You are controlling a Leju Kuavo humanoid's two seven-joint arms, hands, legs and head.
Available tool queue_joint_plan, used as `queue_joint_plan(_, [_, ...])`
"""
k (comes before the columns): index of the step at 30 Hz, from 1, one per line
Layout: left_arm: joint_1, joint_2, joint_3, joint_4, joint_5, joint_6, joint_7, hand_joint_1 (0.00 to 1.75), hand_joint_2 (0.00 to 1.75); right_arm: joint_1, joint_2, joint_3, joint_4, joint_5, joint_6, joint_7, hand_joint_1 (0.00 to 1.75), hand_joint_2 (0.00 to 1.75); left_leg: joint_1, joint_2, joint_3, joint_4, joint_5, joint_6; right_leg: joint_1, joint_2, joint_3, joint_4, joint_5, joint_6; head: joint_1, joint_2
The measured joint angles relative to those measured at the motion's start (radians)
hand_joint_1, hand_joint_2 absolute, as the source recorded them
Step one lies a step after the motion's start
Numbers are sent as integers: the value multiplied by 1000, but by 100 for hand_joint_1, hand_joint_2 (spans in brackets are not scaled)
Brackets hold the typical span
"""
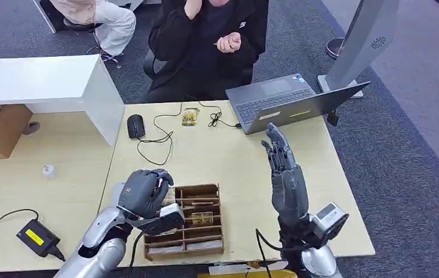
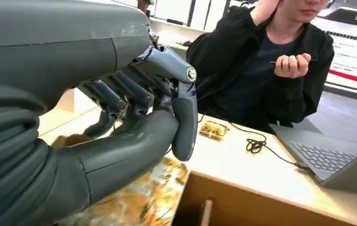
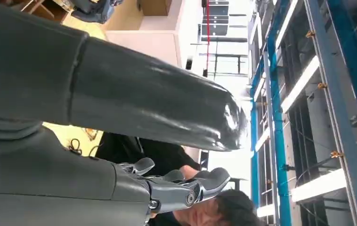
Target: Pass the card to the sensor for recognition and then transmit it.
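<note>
left hand [image 1: 143, 193] curled over the far-left corner of the wooden card rack [image 1: 205, 238], fingers [image 2: 120, 96] bent in toward the gold card [image 2: 139, 202] right beneath; cannot tell whether grasped. right hand [image 1: 284, 168] raised upright beside the rack, fingers straight, released and holding nothing.

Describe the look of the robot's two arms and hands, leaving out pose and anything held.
Both arms are silver metal with rounded shells. Left hand and right hand are dark grey, with a ribbed grey cover, a thick smooth thumb and darker jointed fingers. A silver-and-black camera box sits at each wrist, with black cables beside it.
</note>
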Motion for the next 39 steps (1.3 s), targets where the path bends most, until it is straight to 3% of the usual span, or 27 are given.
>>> queue_joint_plan(17, [12, -16, 0, 0, 2, 67, 24, 175, 175, 1, 0, 0, 0, 0, 0, 2, 0, 0, 0, 0, 0, 0, 0, 0, 0, 0, 0, 0, 0, 0, 0, 0])
queue_joint_plan(23, [31, -40, 9, -2, -19, 161, 38, 175, 175, 4, 0, 0, 0, 2, -4, 3, 0, 0, 0, 0, 0, 0, 0, 0, 0, 0, 0, 0, 0, 0, 0, 0])
queue_joint_plan(26, [49, -60, 26, -14, -37, 263, 29, 175, 175, 8, 0, 0, 0, 5, -9, 3, 0, 0, 0, 0, 0, 0, 0, 0, 0, 0, 0, 0, 0, 0, 0, 0])
queue_joint_plan(28, [63, -73, 38, -31, -69, 345, 15, 175, 175, 11, 0, 0, 0, 5, -17, 3, 0, 0, 0, 0, 0, 0, 0, 0, 0, 0, 0, 0, 0, 0, 0, 0])
queue_joint_plan(31, [82, -92, 53, -61, -137, 416, 5, 175, 175, 13, 0, 1, 0, 5, -29, 0, 0, 0, 0, 0, 0, 0, 0, 0, 0, 0, 0, 0, 0, 0, 0, 0])
queue_joint_plan(35, [118, -149, 106, -131, -268, 437, -78, 175, 175, 14, 0, 5, 0, 0, -43, -3, 0, 0, 0, 0, 0, 0, 0, 0, 0, 0, 0, 0, 0, 0, 0, 0])
queue_joint_plan(39, [144, -213, 164, -204, -314, 438, -176, 175, 175, 13, 0, 10, 0, -9, -51, -5, 0, 0, 0, 0, 0, 0, 0, 0, 0, 0, 0, 0, 0, 0, 0, 0])
